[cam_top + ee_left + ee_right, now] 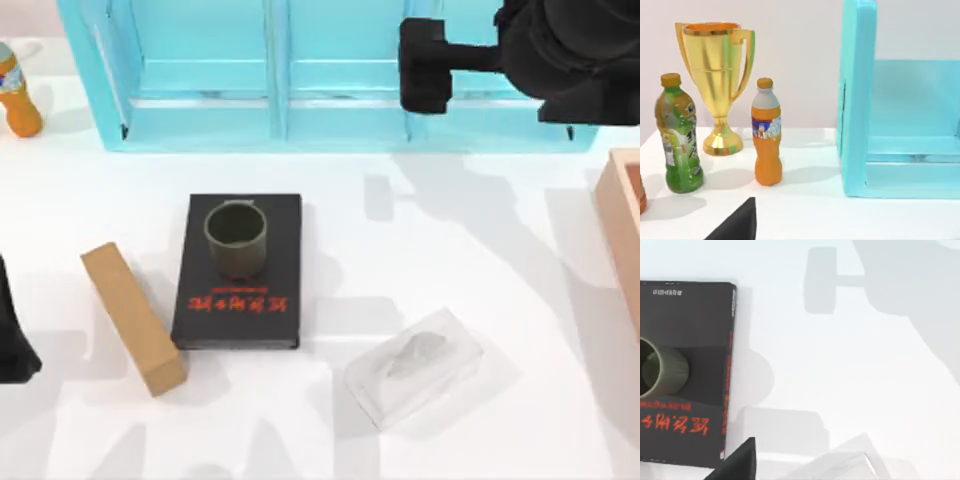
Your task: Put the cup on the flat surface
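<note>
Neither claw's finger state can be told: the right gripper is held high at the far right over the blue shelf, and the left arm is parked at the near left edge. Bare white tabletop is offered to the right of the black book. On the book's far half the cup is stood upright; it is judged light, rigid and smooth, best gripped across its rim.
</note>
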You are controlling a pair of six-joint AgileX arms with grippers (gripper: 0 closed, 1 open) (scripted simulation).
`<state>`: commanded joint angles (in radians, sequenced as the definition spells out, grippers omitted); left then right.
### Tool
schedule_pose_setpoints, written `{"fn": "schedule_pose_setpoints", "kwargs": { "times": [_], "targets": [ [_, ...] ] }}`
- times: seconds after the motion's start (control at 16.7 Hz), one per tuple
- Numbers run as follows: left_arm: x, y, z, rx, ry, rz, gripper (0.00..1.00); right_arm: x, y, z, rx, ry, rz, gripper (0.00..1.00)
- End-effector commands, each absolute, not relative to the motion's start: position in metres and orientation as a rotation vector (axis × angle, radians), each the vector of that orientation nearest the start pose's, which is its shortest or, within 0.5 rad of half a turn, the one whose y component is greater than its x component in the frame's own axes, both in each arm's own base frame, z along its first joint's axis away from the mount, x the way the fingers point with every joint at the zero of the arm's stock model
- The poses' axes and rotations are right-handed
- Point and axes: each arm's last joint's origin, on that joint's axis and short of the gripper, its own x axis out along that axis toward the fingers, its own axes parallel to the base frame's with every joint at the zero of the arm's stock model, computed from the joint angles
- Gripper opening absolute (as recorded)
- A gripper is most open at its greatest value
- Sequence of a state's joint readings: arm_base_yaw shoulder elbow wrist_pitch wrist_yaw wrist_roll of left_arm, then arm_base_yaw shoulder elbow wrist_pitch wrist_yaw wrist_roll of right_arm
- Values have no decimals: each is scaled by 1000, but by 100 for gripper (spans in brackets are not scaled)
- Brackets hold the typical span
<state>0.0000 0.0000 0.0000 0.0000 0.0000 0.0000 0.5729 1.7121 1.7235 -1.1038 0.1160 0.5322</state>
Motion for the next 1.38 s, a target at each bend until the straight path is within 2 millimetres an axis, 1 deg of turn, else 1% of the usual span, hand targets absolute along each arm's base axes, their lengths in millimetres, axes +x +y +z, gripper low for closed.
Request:
{"fn": "schedule_pose_setpoints", "kwargs": {
  "times": [0.18,0.36,0.54,0.66,0.78,0.9,1.2,1.38],
  "targets": [
    [106,-1,160,0,0,0,100,320,252,328,73,1182,98,100],
    [106,-1,160,0,0,0,100,331,304,309,49,1233,65,100],
    [106,-1,160,0,0,0,100,331,344,285,31,1259,36,100],
    [106,-1,160,0,0,0,100,328,362,270,24,1266,20,100],
    [106,-1,160,0,0,0,100,325,374,258,18,1270,8,100],
    [106,-1,160,0,0,0,100,323,381,250,16,1272,0,100],
    [106,-1,160,0,0,0,100,322,383,248,15,1273,-2,100],
    [106,-1,160,0,0,0,100,326,382,244,14,1275,-6,100]
  ]
}}
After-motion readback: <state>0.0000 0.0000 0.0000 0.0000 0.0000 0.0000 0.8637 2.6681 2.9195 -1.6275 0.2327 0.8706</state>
